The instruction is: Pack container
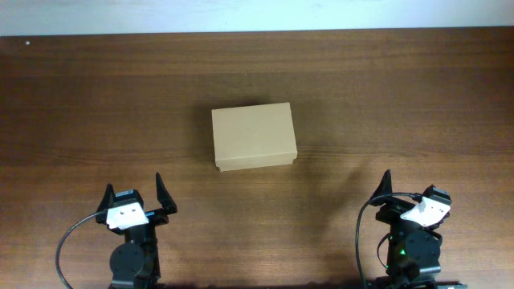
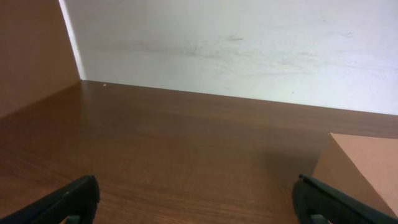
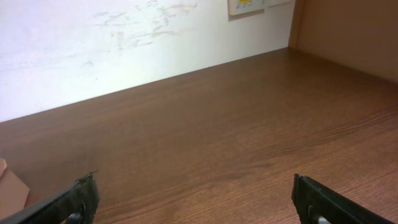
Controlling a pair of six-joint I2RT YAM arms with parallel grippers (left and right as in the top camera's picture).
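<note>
The container (image 1: 254, 137) is a plain tan cardboard box with its lid shut. It sits on the wooden table a little behind the middle. Its corner shows at the right edge of the left wrist view (image 2: 367, 168) and at the left edge of the right wrist view (image 3: 9, 186). My left gripper (image 1: 135, 195) is open and empty at the front left, well short of the box; its fingers frame bare table (image 2: 199, 205). My right gripper (image 1: 409, 193) is open and empty at the front right (image 3: 196, 202). No pens or tape roll are in view.
A white wall (image 2: 236, 43) runs along the table's far edge. Brown side panels stand at the far left (image 2: 31, 50) and far right (image 3: 348, 31). A white wall plate (image 3: 245, 6) is mounted near the right panel.
</note>
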